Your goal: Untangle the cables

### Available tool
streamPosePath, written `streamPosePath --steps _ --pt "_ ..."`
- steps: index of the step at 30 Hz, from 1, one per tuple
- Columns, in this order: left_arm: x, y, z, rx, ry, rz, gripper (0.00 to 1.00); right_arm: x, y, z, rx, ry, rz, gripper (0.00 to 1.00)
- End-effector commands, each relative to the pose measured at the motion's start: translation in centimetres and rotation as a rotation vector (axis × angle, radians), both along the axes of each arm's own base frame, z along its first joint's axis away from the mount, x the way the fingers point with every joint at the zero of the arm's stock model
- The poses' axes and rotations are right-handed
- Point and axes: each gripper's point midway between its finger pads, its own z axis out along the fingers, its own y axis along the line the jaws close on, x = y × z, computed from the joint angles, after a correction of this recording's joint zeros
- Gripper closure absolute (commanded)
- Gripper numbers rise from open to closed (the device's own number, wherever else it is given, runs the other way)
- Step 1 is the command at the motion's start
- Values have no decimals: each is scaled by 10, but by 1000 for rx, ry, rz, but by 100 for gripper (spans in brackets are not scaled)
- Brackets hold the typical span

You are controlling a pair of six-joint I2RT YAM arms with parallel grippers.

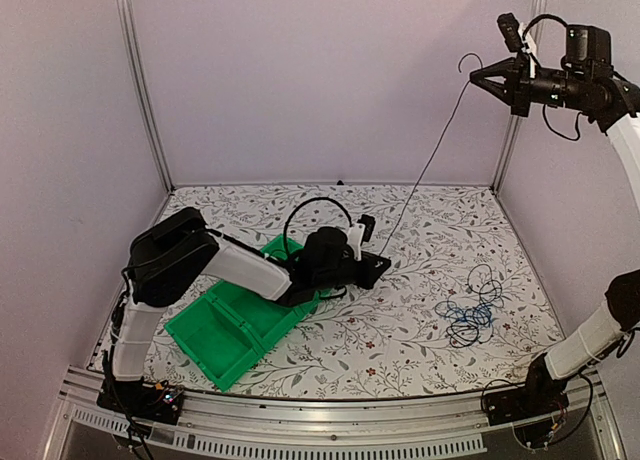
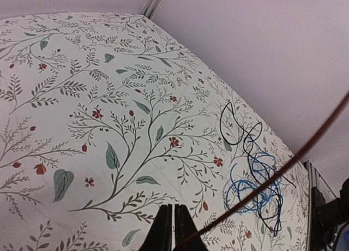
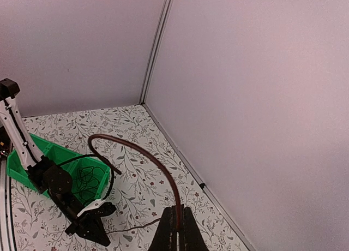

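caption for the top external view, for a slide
Left hand low by the green bin and right hand raised high hold one thin dark cable stretched between them, apart from the blue-and-black tangle

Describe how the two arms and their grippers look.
Both arms are white tubular links joined by bulky black joints: left arm, right arm. Each ends in a black gripper with two slim tapering fingers: left gripper, right gripper. A thick black cable loops at the right wrist.
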Motion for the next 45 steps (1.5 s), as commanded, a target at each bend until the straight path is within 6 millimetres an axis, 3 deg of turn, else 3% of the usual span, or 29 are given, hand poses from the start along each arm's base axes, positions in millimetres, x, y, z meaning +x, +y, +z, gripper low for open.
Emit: streamPosePath --steps 1,5,11,14,21,25,28,31,35,45 --pt "-21 0 -33 43 53 -47 100 -9 -24 55 50 -166 -98 100" --pt "-30 0 -40 62 54 -66 100 -6 -27 60 58 -175 -108 100" --pt "-33 1 -29 66 18 -66 100 9 -30 42 58 -127 -143 100" --pt "-35 7 -19 67 -3 -63 100 18 -32 26 50 -105 -166 100" --pt "-38 27 32 82 -111 -43 100 30 -28 -39 19 12 -144 100" --pt "-40 33 59 105 -126 -43 80 32 -17 -64 9 73 -105 100" --pt "-42 44 75 117 -133 -27 68 27 3 -79 -15 98 -56 100" --pt "-34 67 78 156 -115 55 58 17 37 -94 -83 96 2 100" --pt "-23 105 88 194 -96 129 52 6 77 -104 -131 82 82 100" --pt "8 235 113 409 -31 474 47 -18 153 -80 -119 44 286 100"
